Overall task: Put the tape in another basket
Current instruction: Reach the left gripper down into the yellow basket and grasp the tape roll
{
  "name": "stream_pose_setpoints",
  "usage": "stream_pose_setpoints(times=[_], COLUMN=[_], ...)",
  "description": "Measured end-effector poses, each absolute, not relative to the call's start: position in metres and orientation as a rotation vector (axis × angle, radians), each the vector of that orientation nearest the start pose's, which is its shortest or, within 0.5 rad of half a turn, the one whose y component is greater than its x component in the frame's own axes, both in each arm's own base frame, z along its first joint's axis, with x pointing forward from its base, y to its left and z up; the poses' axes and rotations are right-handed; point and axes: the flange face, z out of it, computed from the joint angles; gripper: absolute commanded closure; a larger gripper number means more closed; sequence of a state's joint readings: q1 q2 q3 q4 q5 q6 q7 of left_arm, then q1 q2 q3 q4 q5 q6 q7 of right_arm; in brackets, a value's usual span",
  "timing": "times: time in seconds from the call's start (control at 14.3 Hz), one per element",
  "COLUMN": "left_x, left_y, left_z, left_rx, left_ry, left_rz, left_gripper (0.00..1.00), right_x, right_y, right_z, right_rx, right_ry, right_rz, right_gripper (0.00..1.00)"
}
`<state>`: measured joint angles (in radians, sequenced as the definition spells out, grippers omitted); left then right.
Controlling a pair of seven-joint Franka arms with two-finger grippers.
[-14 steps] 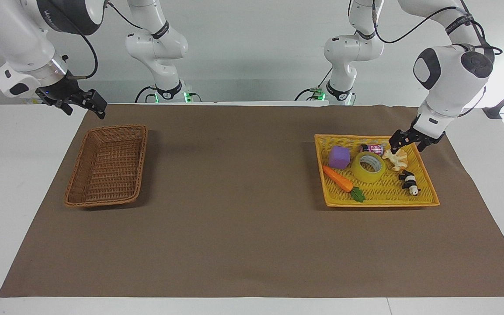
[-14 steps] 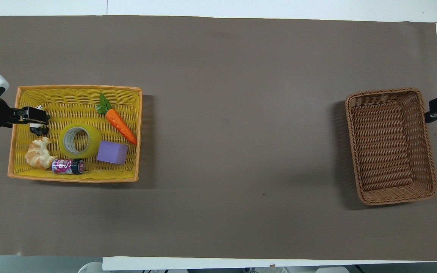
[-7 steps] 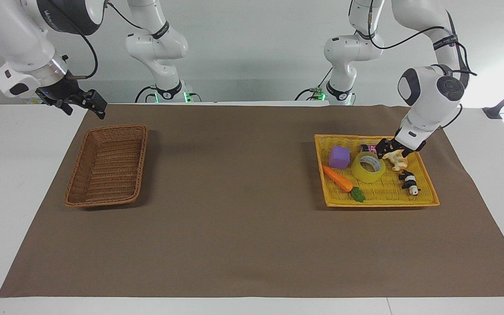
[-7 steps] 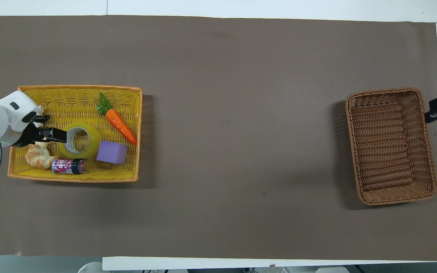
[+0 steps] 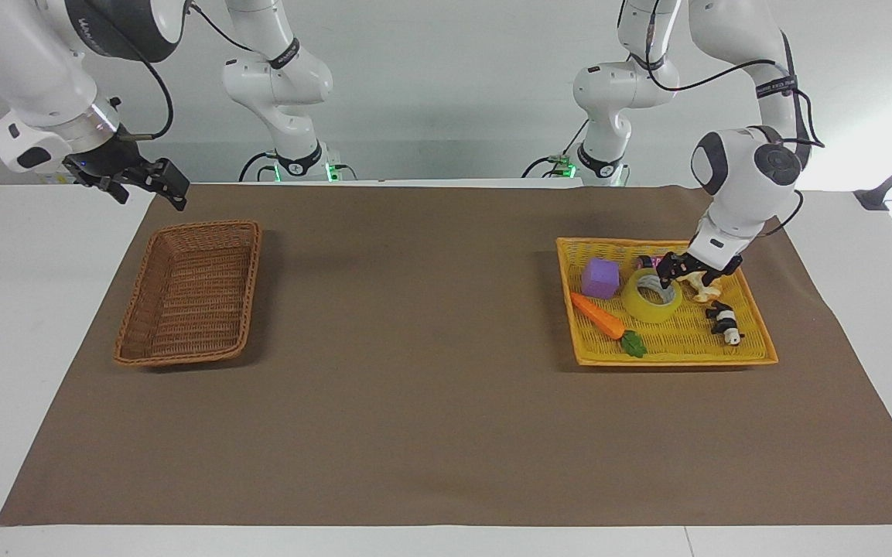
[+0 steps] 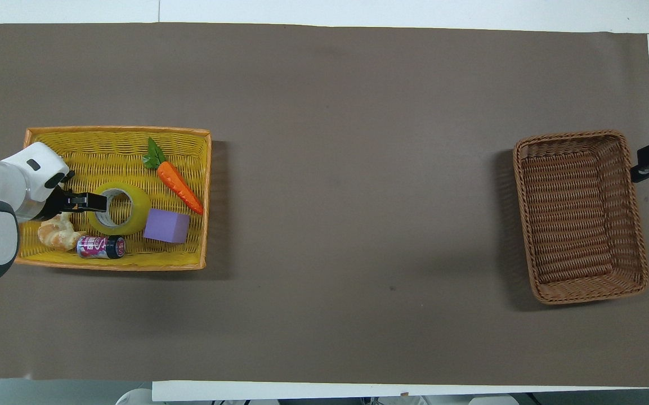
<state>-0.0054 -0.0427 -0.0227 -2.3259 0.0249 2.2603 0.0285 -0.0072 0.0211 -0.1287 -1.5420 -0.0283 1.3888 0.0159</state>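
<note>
Brown paper covers our desk (image 5: 415, 433). We see the tape (image 5: 651, 296) lying flat in the yellow tray (image 5: 674, 352), hole up, right under our left pincer (image 5: 667, 275), which is still wide open. Our right pincer (image 5: 148, 182) waits beside the wicker basket (image 5: 190, 290).

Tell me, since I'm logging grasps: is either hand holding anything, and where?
No: the left hand is at the yellow translucent tape roll's rim; right hand holds nothing.

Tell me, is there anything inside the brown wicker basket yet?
No, the brown wicker basket holds nothing; the tape lies in the yellow tray.
</note>
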Motion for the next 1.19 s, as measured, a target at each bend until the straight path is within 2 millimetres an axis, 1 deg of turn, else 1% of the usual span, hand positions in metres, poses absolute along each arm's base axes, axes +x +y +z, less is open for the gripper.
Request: stream_pose_setpoints(times=[0.28,0.49,0.56,0.63,0.7,0.84,1.05,1.12,1.19], left_x=[0.502,0.502,0.5,0.498,0.497,0.497,0.497,0.497,0.497], left_y=[-0.014,-0.019,-0.021,-0.021,-0.022,-0.023,-0.023,-0.024,-0.025], left_z=[0.339,0.326,0.32,0.313,0.308,0.302,0.302,0.304,0.305], left_rx=[-3.12,-3.12,-3.119,-3.119,-3.119,-3.12,-3.12,-3.12,-3.12], left_ry=[0.124,0.144,0.148,0.151,0.153,0.156,0.159,0.162,0.166], left_rz=[0.045,0.073,0.092,0.106,0.106,0.107,0.101,0.097,0.094], left_gripper=[0.1,0.2,0.21,0.24,0.3,0.54,0.83,0.96,1.0], right_x=[0.535,0.535,0.535,0.535,0.535,0.535,0.535,0.535,0.535], right_y=[-0.076,-0.076,-0.076,-0.076,-0.076,-0.076,-0.076,-0.076,-0.076], right_z=[0.612,0.612,0.612,0.612,0.612,0.612,0.612,0.612,0.612], right_rx=[-3.14,-3.14,-3.14,-3.14,-3.14,-3.14,-3.14,-3.14,-3.14], right_ry=[0.243,0.243,0.243,0.243,0.243,0.243,0.243,0.243,0.243], right_rz=[0.277,0.277,0.277,0.277,0.277,0.277,0.277,0.277,0.277], right_gripper=[0.01,0.01,0.01,0.01,0.01,0.01,0.01,0.01,0.01])
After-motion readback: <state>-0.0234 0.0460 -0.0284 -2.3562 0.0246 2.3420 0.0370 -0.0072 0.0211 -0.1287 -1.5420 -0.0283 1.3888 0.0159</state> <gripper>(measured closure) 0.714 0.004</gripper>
